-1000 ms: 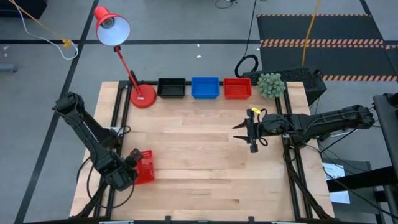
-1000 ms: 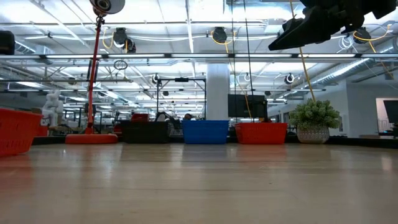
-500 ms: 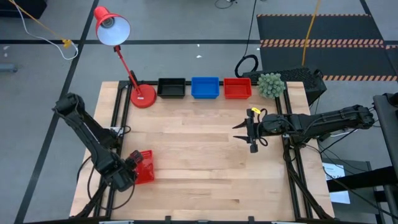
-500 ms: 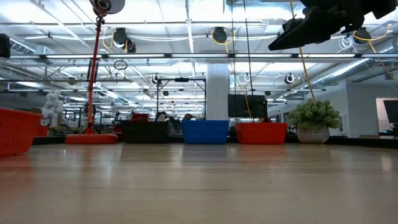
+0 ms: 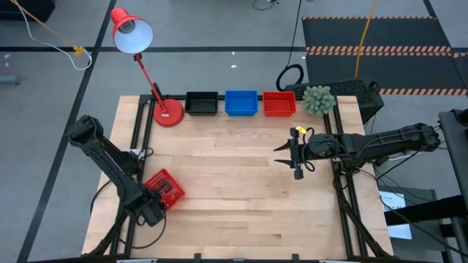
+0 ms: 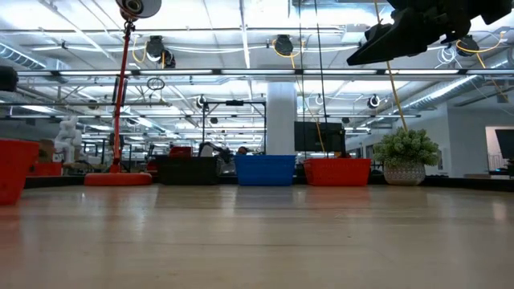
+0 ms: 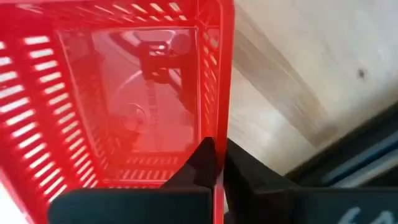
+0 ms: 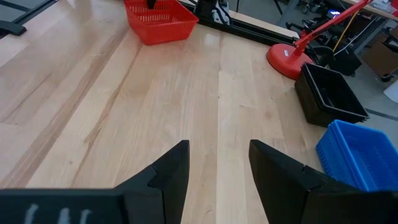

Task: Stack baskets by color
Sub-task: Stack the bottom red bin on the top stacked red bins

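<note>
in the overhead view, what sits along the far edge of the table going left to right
red lamp base → black basket → blue basket → red basket → small green plant

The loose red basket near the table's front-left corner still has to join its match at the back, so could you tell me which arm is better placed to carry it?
Left. The left gripper is shut on the loose red basket's wall; the right gripper hangs open above mid-table.
</note>
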Available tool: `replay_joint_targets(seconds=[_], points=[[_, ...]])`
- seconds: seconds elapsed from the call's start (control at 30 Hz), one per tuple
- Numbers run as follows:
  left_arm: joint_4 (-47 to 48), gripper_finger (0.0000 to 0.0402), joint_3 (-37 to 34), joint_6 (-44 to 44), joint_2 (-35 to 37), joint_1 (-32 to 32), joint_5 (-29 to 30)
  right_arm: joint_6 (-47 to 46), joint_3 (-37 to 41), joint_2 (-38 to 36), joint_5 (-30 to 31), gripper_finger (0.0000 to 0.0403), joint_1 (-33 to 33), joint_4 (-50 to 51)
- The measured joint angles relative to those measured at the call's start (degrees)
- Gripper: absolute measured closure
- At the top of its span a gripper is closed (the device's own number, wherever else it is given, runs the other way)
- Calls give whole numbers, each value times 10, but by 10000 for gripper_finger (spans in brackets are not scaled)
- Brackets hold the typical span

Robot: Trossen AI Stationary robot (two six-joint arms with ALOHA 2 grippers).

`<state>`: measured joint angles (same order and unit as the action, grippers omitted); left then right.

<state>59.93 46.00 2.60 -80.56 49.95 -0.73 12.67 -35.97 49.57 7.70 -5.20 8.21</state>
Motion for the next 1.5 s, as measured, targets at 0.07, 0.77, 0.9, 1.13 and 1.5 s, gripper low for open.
replay_joint_targets(seconds=[0.07, 0.77, 0.9, 1.13, 1.5], points=[[0, 388, 5, 8, 0, -7, 18, 0, 0, 0, 0, 243, 0, 0], [-46, 389, 42, -36, 0, -232, 220, -81, 0, 0, 87, 243, -2, -108], [-113, 393, 42, -84, 0, -283, 243, -97, 0, 12, 108, 243, -1, -140], [-263, 388, 42, -157, -3, -376, 272, -104, -44, 110, 119, 243, -6, -168], [-462, 388, 42, -224, -81, -457, 248, -57, -135, 302, 115, 243, -17, -183]])
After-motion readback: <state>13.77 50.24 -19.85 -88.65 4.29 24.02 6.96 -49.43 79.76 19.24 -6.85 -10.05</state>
